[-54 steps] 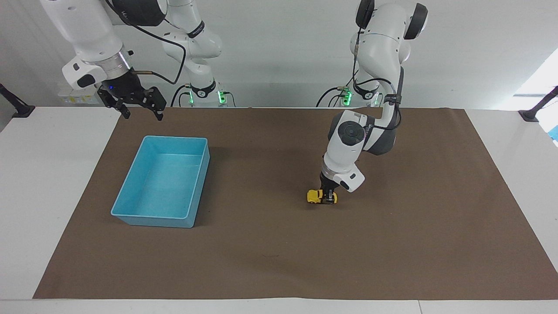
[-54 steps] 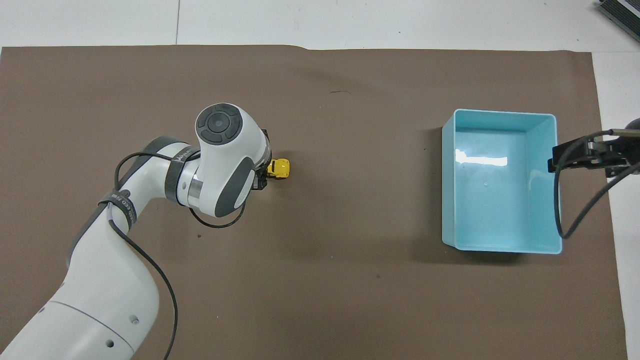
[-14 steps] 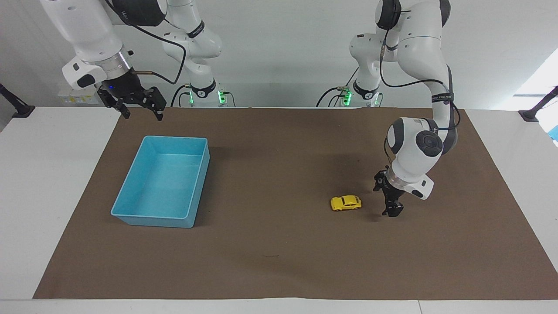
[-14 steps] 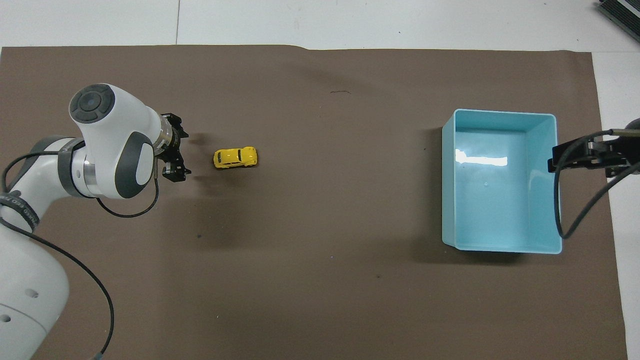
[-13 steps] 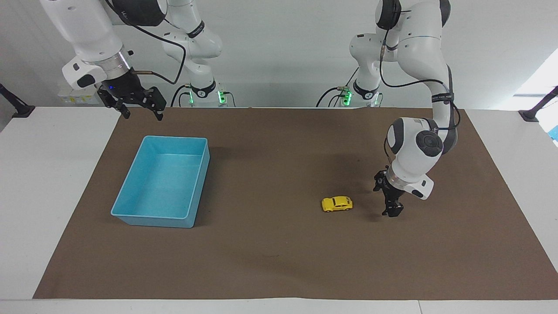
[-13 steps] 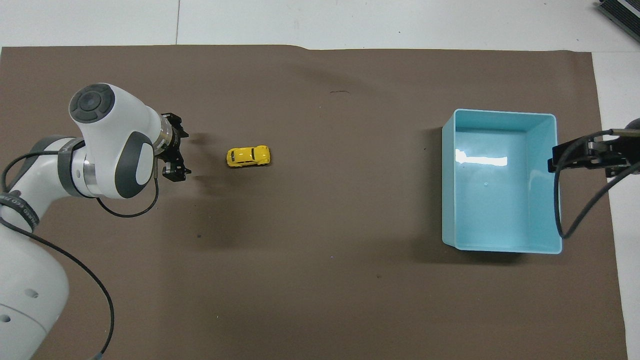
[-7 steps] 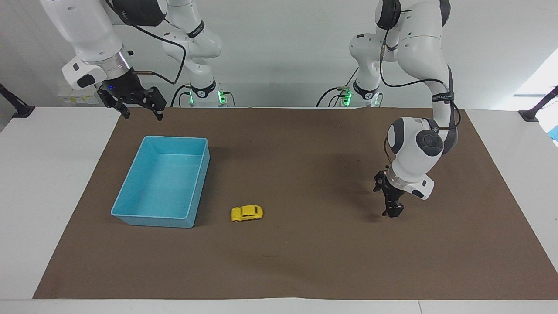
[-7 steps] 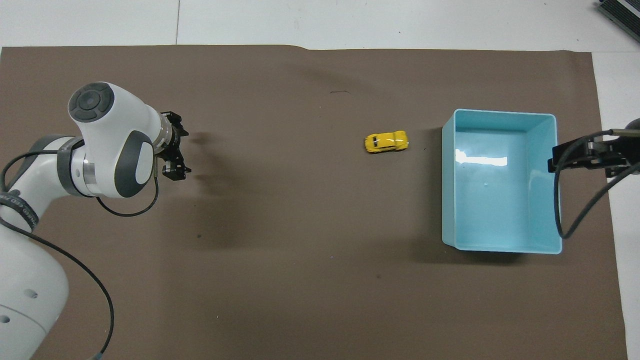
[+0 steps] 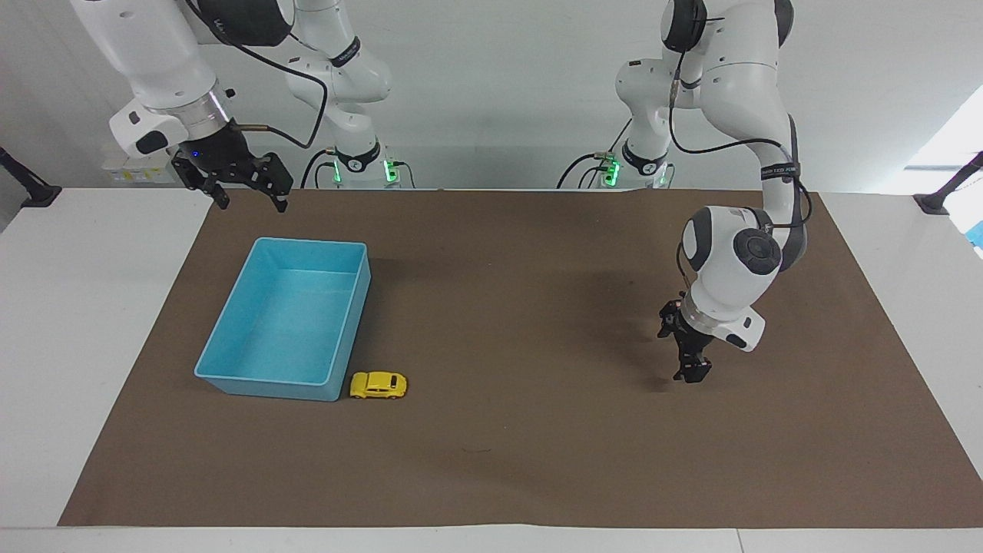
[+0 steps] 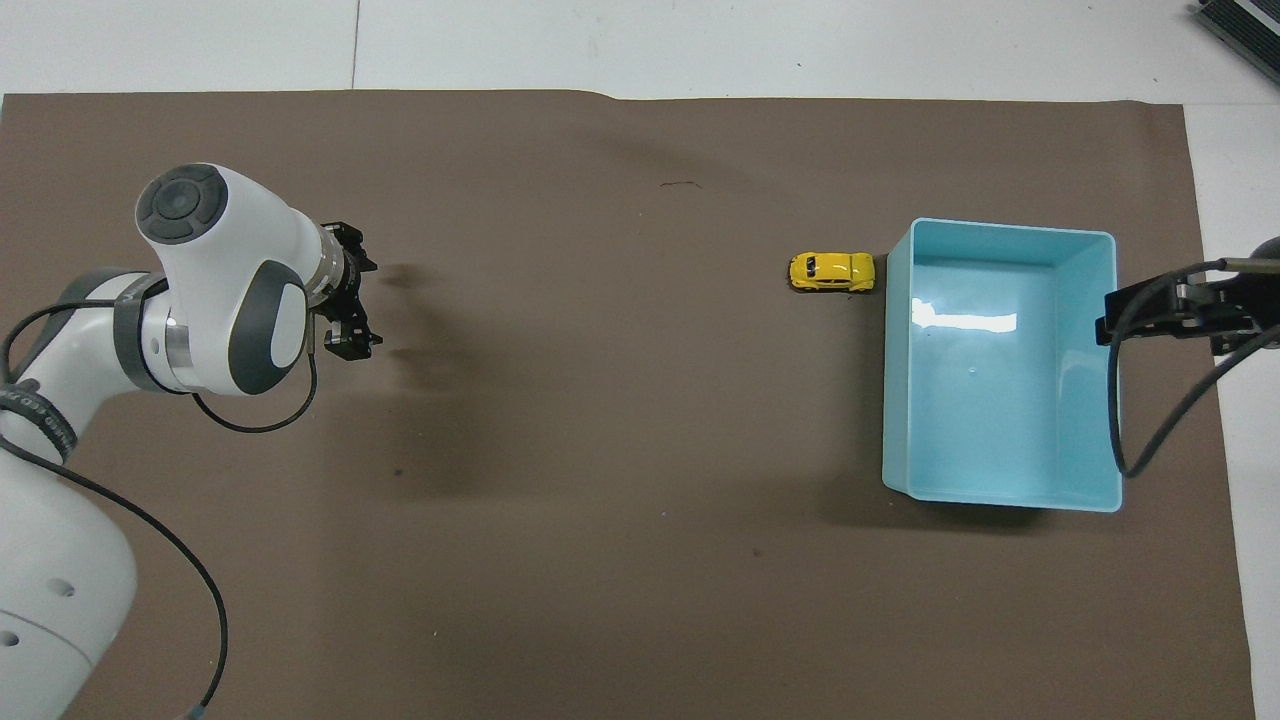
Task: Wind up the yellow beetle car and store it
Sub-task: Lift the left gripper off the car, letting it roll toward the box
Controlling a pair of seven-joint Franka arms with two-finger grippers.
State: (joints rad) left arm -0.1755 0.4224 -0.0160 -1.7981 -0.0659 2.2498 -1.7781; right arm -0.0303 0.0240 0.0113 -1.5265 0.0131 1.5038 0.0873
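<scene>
A: Item one, nearest the robots?

B: Right hand (image 9: 244, 193), fingers spread wide, empty, waiting over the mat's edge by the blue bin (image 9: 230, 327).

A: Item two?

B: The bin, open-topped, nothing in it, thin upright walls.

A: The car?

B: Yellow beetle car (image 9: 378, 385), on its wheels, nose just short of the bin's outer corner, outside it. I judge it light, hard, glossy, apt to roll; I'd pinch across the doors.

A: Left hand (image 9: 686, 349)?

B: Wide, empty, low over the mat, well apart from the car.

A: Room?

B: Open brown mat (image 9: 537, 430) around the car except the bin wall; white desk (image 9: 69, 322) outside it.
</scene>
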